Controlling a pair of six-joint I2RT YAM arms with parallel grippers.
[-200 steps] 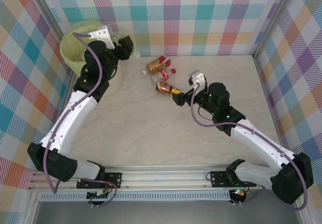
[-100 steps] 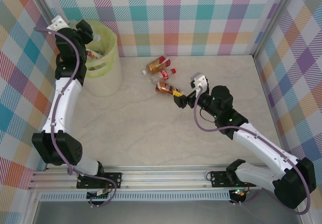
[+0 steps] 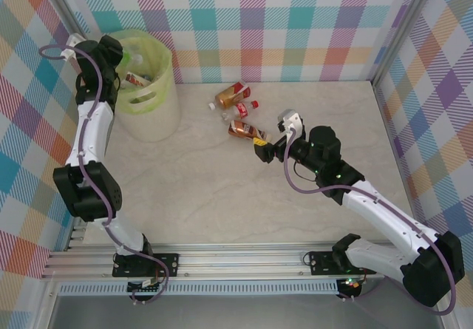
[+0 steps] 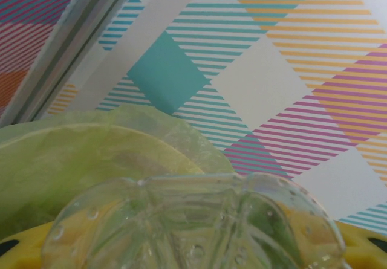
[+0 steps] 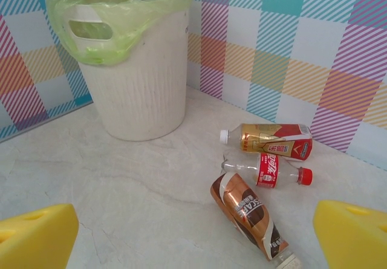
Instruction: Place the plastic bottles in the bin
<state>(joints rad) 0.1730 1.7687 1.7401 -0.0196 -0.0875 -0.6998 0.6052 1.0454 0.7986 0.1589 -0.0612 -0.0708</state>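
Three plastic bottles lie on the table: a gold-and-red one (image 3: 231,93) (image 5: 275,141), a red-labelled one (image 3: 242,109) (image 5: 269,171) and a brown-labelled one (image 3: 244,129) (image 5: 245,211). My right gripper (image 3: 260,150) (image 5: 195,239) is open just in front of the brown bottle, touching nothing. The bin (image 3: 151,114) (image 5: 136,69), with a green liner, stands at the back left and has a bottle (image 3: 137,80) inside. My left gripper (image 3: 111,49) is at the bin's left rim, shut on a clear bottle (image 4: 193,220) above the liner (image 4: 91,154).
Checked walls close off the back and both sides, and the bin stands near the back left corner. Bare marble-look table (image 3: 207,188) lies between the bottles and the arm bases.
My left arm has swung left from the bin's right side across it to its left rim, still holding the clear bottle. The right gripper has edged slightly away from the brown bottle.
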